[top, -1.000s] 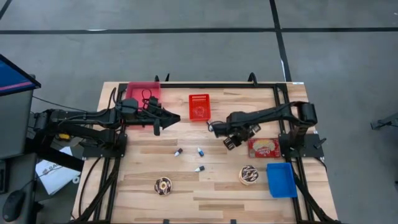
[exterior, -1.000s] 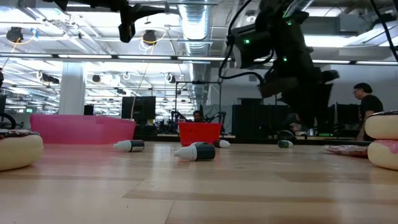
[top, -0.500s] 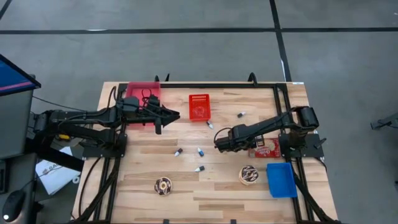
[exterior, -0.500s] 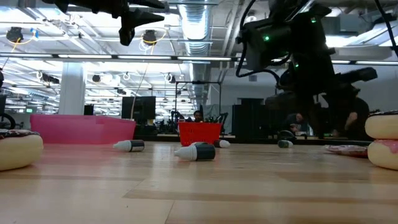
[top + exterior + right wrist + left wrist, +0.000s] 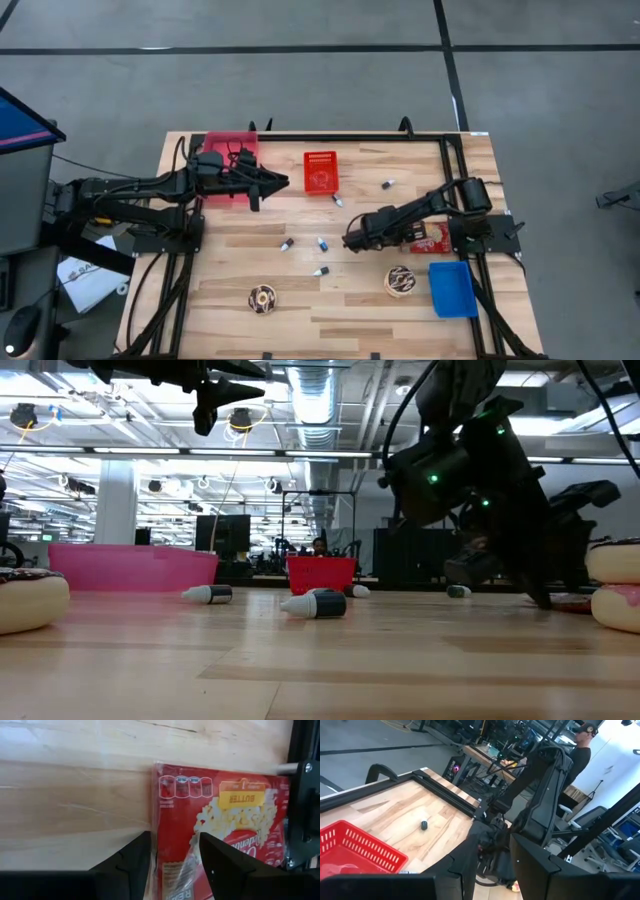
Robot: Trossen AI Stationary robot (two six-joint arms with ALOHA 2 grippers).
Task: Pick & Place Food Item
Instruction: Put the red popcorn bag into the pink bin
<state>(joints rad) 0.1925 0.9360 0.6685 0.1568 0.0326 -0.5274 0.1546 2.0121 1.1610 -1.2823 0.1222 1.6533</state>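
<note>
Lying flat, the red butter-popcorn packet [image 5: 220,827] sits beneath the right pincer [image 5: 172,852], parted, holding nothing.

Both arms are matte black, slim jointed links trailing looped black cables. The left gripper [image 5: 283,184] ends in two pointed black fingers. The right gripper [image 5: 172,865] shows blocky, angular black fingers [image 5: 126,865]; green indicator lights glow on its bulky wrist housing [image 5: 450,465].
</note>
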